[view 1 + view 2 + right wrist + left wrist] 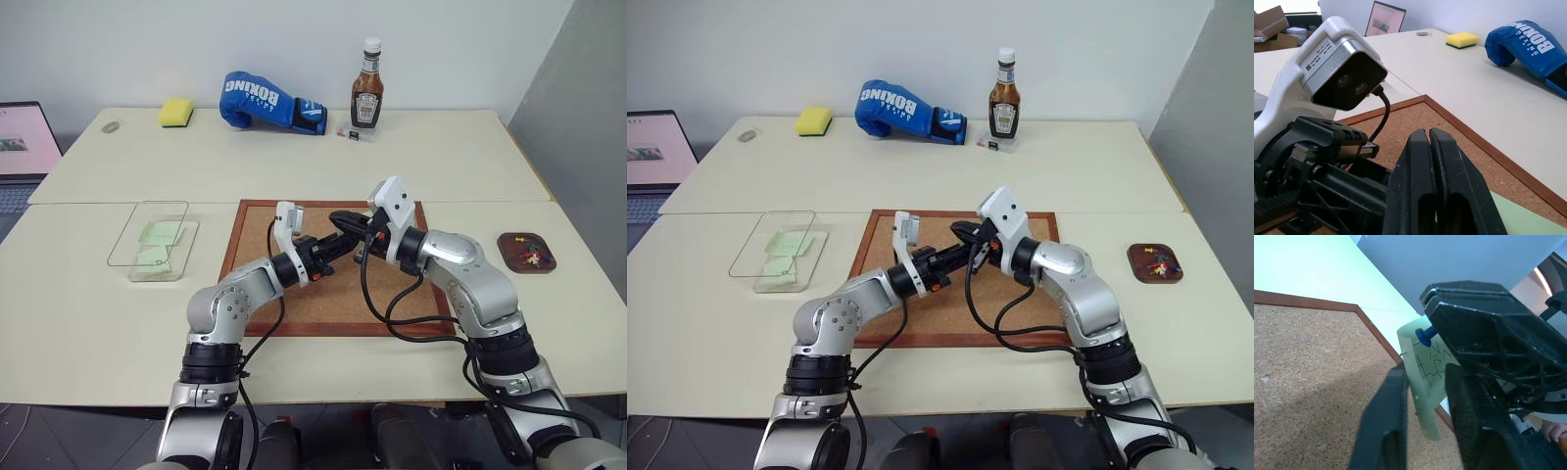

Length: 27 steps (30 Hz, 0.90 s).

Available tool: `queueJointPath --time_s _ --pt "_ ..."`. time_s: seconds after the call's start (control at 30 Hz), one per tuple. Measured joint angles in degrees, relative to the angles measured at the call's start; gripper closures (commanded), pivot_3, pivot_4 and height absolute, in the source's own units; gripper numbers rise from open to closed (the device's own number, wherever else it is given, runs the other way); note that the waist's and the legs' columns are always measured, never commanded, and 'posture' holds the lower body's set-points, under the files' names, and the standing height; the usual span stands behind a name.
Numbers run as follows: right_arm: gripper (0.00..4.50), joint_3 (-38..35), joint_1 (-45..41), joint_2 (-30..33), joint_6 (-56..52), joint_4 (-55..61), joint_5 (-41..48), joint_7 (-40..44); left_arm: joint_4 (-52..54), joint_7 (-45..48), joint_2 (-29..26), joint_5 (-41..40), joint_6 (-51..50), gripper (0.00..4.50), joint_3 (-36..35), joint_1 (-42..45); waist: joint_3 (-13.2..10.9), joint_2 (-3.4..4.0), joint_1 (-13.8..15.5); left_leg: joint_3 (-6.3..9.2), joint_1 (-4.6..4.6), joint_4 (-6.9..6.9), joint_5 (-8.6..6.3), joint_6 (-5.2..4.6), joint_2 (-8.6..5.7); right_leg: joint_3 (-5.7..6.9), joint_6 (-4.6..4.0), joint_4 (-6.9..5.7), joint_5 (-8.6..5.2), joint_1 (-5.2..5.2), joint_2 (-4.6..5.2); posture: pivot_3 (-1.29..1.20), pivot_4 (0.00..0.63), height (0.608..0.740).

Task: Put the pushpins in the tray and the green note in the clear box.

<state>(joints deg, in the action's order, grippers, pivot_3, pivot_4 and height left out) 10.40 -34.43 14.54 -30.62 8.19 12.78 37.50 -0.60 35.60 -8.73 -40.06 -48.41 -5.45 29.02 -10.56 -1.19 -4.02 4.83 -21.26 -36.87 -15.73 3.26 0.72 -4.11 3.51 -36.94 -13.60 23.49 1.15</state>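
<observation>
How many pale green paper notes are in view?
3. Two pale green paper notes lie in the shallow clear plastic box; one pale green paper note with a blue pushpin sits between the grippers. More may be hidden.

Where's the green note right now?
The green note is above the corkboard, between the left gripper's fingers, a blue pushpin through it.

A pale green note [1426, 382] with a blue pushpin [1424, 335] hangs between the left end effector's [1422, 431] fingers.
</observation>
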Motion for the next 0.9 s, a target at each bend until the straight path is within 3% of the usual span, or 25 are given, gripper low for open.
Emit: queueJointPath --time_s 0.1,0.3,0.57,0.9 --pt "4.50 0.00 0.14 0.02 0.00 0.00 0.05 -0.01 -0.06 -0.01 -0.07 -0.04 0.01 4.48 -0.10 0.14 0.00 0.00 0.03 0.00 0.00 0.00 0.00 0.00 0.00 0.00 0.00 0.00 0.00 0.00 0.00 0.00 0.150 0.740" --pt "4.50 0.00 0.22 0.24 0.00 0.00 0.06 -0.02 -1.05 -1.05 0.52 -0.45 -0.17 4.48 -0.91 0.37 0.00 0.00 0.09 0.00 0.00 0.00 0.00 0.00 0.00 0.00 0.00 0.01 0.00 0.00 0.00 0.00 0.150 0.740" --pt "4.50 -0.06 0.96 0.33 -0.15 1.01 0.13 -1.15 -4.26 -7.81 4.95 -7.04 -3.78 4.48 -8.28 0.63 0.00 -0.01 0.38 0.00 -0.01 -0.01 0.00 0.00 0.00 0.00 0.00 0.01 0.00 0.00 0.00 0.00 0.150 0.740" --pt "4.50 -6.36 2.60 3.18 -3.03 5.43 0.82 -5.95 -4.57 -8.70 3.98 -7.34 -4.98 4.48 -7.36 0.84 0.00 -0.01 0.77 0.00 -0.01 0.00 0.00 0.01 -0.02 0.00 0.00 0.02 0.00 0.00 0.00 0.00 0.150 0.740"
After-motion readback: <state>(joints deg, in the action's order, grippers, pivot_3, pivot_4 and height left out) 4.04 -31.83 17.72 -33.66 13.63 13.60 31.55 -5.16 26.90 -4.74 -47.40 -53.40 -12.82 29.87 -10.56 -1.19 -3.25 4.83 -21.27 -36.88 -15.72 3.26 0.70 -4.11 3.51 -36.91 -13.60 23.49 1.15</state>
